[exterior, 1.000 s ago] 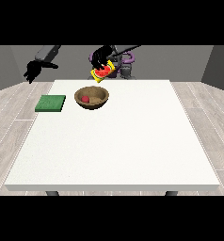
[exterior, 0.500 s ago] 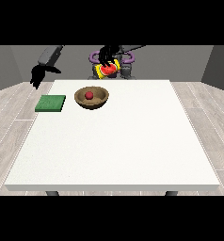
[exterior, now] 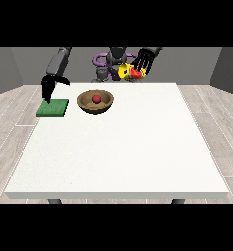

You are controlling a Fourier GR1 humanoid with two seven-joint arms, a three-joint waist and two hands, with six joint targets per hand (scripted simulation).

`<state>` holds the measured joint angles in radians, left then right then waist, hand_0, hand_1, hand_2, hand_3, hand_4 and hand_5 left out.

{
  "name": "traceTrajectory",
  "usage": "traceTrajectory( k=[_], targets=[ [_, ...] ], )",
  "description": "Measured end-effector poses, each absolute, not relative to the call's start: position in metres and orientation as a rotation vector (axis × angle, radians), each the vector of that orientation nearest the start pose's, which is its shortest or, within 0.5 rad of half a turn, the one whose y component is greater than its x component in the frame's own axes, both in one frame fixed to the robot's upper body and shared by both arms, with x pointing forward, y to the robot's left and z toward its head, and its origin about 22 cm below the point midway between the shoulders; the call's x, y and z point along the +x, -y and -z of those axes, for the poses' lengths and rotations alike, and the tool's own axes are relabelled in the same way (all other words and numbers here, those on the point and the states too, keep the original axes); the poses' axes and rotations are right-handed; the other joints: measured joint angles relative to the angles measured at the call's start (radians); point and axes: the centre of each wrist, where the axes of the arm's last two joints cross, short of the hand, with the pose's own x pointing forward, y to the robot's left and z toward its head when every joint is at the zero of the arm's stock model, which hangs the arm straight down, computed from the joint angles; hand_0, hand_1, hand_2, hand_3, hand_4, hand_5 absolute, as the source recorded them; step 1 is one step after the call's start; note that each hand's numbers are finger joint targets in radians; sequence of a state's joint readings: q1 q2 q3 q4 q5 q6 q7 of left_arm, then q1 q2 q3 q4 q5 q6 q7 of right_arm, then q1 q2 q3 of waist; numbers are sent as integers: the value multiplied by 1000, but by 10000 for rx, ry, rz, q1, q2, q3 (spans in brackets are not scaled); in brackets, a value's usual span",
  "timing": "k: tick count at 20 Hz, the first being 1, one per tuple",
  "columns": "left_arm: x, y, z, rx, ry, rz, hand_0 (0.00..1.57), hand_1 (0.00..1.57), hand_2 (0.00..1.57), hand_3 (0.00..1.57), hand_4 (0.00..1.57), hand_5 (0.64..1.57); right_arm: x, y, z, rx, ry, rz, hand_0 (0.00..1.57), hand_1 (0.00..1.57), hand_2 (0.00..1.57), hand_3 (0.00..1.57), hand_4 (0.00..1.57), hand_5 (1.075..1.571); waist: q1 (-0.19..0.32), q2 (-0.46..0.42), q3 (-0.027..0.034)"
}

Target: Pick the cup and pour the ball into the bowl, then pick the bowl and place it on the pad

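Across most of the view the large white table is lying, with the grey wooden floor showing around it at three and nine o'clock. At twelve o'clock, behind the far edge of the table, the robot is standing and reaching both arms forward.

On the table, at about eleven o'clock from its middle, the brown bowl is sitting upright. Just at nine o'clock of the bowl, near but apart from it, the green pad is lying flat close to the far left corner of the table.

The hand at the view's left is hanging directly above the pad, at its twelve o'clock, and its fingers are pointing downward, relaxed and not closed around anything. I cannot tell if the fingertips are touching the pad.

The hand at the view's right is being held up in the air at about one o'clock from the bowl, well apart from it, over the far edge of the table. Its fingers are curling around the cup, which is yellow and red and is tilted on its side.

Inside the bowl, in its middle, the small red ball is resting.
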<state>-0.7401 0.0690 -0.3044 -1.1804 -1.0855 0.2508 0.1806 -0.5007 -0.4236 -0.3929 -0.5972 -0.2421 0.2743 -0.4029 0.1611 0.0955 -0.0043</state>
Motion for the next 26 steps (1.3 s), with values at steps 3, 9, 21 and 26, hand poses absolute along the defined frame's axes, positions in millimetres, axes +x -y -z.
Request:
traceTrajectory(
  k=[3,9,21,26],
  targets=[
    [368,-106,-113,8595,19392,8444,1081,1081,1089,905,821,1549,333,397,15,-429,16660,2377,0,0,0,0,305,1569,97,566,-5],
    [373,-130,-106,5455,20069,5271,0,0,0,0,400,1548,354,365,4,360,17132,2073,0,0,0,0,421,1566,-311,1527,-2],
    [374,-180,-51,2946,19059,3014,0,0,0,0,0,1533,354,305,30,1088,16056,1080,0,0,0,0,82,1543,-1289,961,37],
    [370,-176,-50,2639,19183,3098,0,0,0,0,0,1551,346,297,49,1184,15890,1373,0,0,0,0,260,1550,-1114,980,43]
  ],
)
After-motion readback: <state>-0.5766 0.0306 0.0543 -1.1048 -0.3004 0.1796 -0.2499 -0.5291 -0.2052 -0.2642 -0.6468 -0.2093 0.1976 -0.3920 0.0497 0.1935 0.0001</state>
